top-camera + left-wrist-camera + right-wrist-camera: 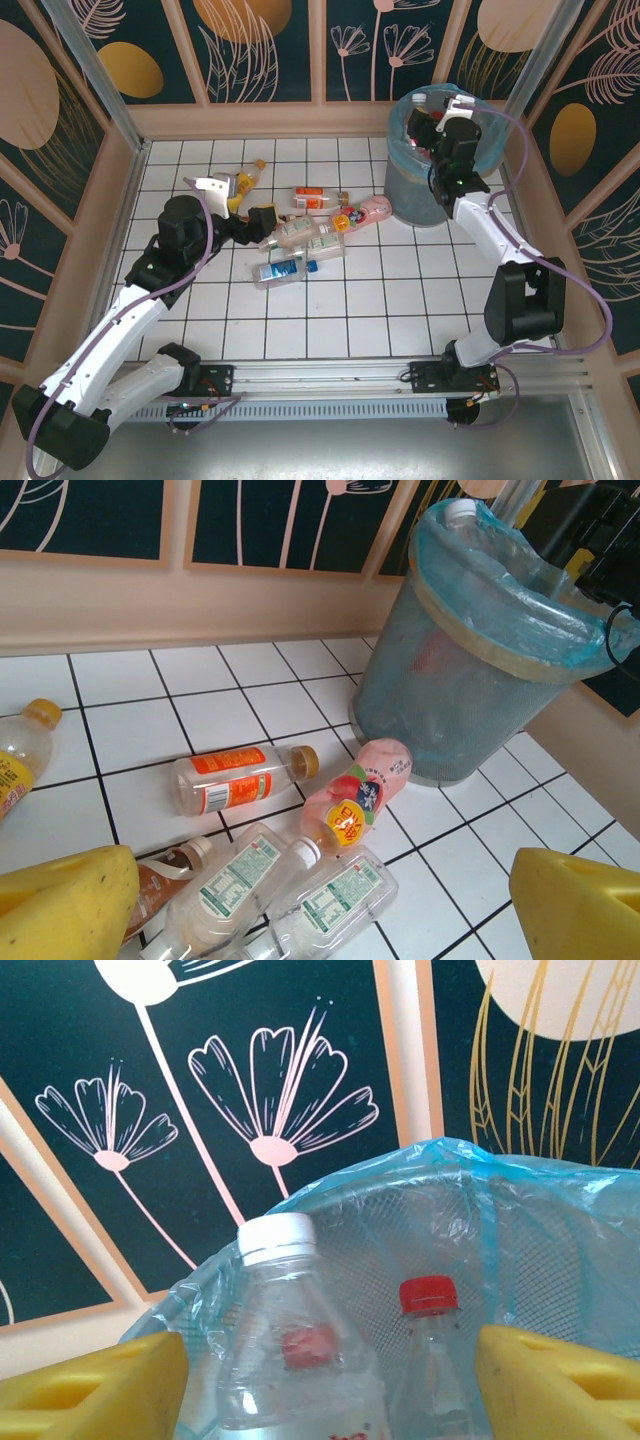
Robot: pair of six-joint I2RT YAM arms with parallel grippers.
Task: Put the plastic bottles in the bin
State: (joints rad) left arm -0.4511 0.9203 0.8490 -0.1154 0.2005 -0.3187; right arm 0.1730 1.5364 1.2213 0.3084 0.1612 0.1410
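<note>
- Your right gripper (330,1380) hangs spread over the bin (540,1190); the white-capped bottle (285,1360) is cut off at the bottom edge.
- Your left gripper (325,895) is spread too, with the brown bottle (165,875) half hidden behind it, lower left.

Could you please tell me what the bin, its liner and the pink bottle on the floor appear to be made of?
Bin: looks like grey mesh, metal or plastic unclear; a fine grid shows.
Liner: thin translucent blue plastic film, crinkled and folded over the rim.
Pink bottle: probably plastic, smooth, with a glossy printed wrap.
</note>
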